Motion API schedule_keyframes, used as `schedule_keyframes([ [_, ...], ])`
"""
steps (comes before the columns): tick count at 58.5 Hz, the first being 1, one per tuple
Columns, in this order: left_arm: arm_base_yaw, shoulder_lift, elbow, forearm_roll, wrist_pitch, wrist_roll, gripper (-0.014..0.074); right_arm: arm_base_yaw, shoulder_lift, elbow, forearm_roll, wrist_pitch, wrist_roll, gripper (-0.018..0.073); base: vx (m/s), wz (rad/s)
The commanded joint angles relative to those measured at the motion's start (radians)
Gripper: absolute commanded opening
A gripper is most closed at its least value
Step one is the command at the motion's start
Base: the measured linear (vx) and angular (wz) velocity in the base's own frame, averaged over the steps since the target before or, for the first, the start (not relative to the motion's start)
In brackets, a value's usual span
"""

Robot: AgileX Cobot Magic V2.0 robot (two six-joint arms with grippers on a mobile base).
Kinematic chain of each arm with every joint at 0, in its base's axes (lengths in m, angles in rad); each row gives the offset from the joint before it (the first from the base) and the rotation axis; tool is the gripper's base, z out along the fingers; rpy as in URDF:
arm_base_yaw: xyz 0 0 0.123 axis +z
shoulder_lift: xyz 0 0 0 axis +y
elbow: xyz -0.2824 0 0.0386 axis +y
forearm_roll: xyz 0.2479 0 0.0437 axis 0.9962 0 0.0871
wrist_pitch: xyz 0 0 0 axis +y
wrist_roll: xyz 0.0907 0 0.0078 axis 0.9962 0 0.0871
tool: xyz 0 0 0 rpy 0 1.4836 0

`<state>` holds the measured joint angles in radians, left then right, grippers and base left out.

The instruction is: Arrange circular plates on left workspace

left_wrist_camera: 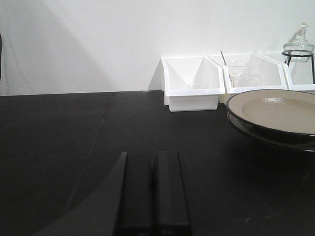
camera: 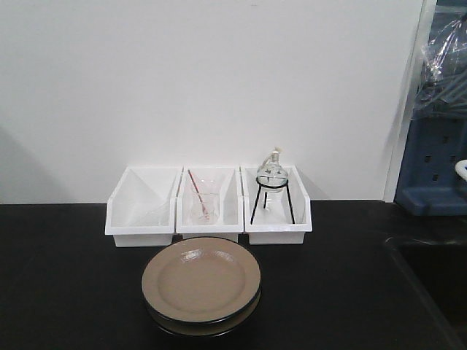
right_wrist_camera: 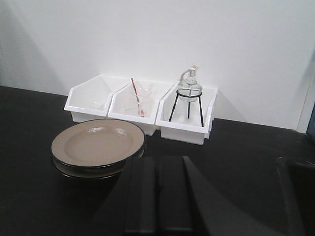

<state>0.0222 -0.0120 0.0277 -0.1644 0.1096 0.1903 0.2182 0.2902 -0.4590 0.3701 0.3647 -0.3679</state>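
No readable text, label, brand, number or sign in any view: none legible on plates, white bins, glassware or surface.

We see a matte black desk meeting a white wall. Directly on it sit two stacked circular plates at 6 o'clock and — just beyond, at 12 o'clock — three white bins side by side.

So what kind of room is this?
Probably a science lab: a glass flask sits on a black wire stand, a glass beaker sits in a white bin, all on a black countertop.
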Motion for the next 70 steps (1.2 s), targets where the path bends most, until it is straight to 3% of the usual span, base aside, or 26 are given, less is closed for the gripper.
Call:
schedule_keyframes([
  [1, -0.004, -0.014, 0.012, -0.002, -0.087, -0.008, 0.0, -0.004, 0.018, -0.028, 0.007, -0.078, -0.008, 0.0, 0.0, 0.0],
  [33, -0.004, -0.014, 0.012, -0.002, -0.087, -0.008, 0.0, -0.004, 0.018, -0.028, -0.004, -0.078, -0.008, 0.0, 0.0, 0.0],
  [39, -0.004, -0.014, 0.012, -0.002, -0.087, -0.008, 0.0, -0.004, 0.009, -0.028, -0.148, -0.059, 0.016, 0.0, 0.0, 0.0],
  [46, -0.004, -0.014, 0.012, -0.002, -0.087, -0.008, 0.0, -0.004, -0.042, 0.028, -0.286, -0.069, 0.154, 0.0, 0.0, 0.0],
  [56, -0.004, -0.014, 0.012, -0.002, -0.087, -0.008, 0.0, -0.004, -0.181, 0.234, -0.39, -0.2, 0.32, 0.0, 0.0, 0.0],
  [70, -0.004, -0.014, 0.012, -0.002, -0.087, -0.008, 0.0, -0.004, -0.317, 0.48, -0.387, -0.455, 0.338, 0.0, 0.0, 0.0],
])
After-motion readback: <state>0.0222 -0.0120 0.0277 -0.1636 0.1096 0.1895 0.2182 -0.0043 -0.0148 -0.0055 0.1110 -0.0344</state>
